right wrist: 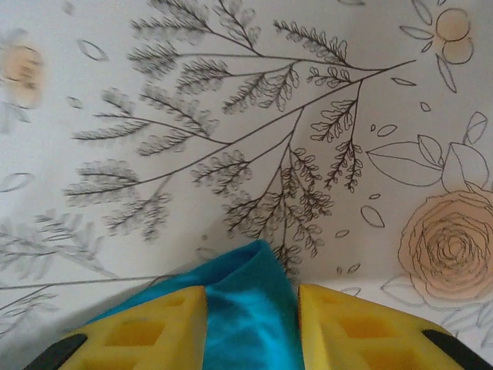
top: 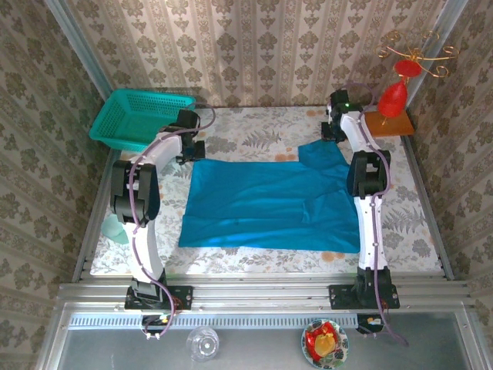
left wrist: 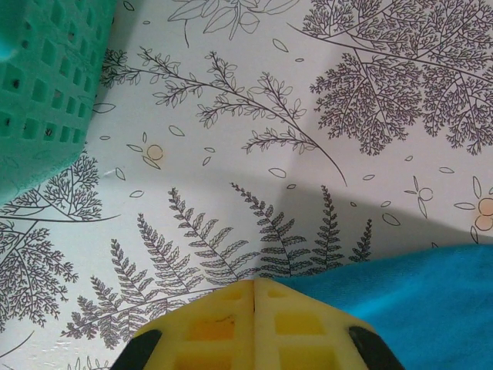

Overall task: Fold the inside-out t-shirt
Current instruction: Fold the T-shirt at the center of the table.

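The inside-out t-shirt (top: 269, 204) lies spread flat and bright blue on the floral table cloth (top: 246, 139). My left gripper (top: 190, 148) sits at its far left corner. In the left wrist view its yellow fingers (left wrist: 254, 281) are pressed together, with the blue fabric (left wrist: 416, 301) beside and under the right finger and none showing in the seam. My right gripper (top: 333, 131) is at the far right sleeve (top: 320, 154). Its fingers (right wrist: 252, 289) stand apart, with a raised fold of blue cloth (right wrist: 246, 266) between them.
A teal mesh basket (top: 139, 116) stands at the back left, close to the left gripper, and shows as teal mesh (left wrist: 38, 85) in the left wrist view. A wooden base with red ornaments (top: 389, 116) stands back right. A pale green cup (top: 114, 229) sits at the left edge.
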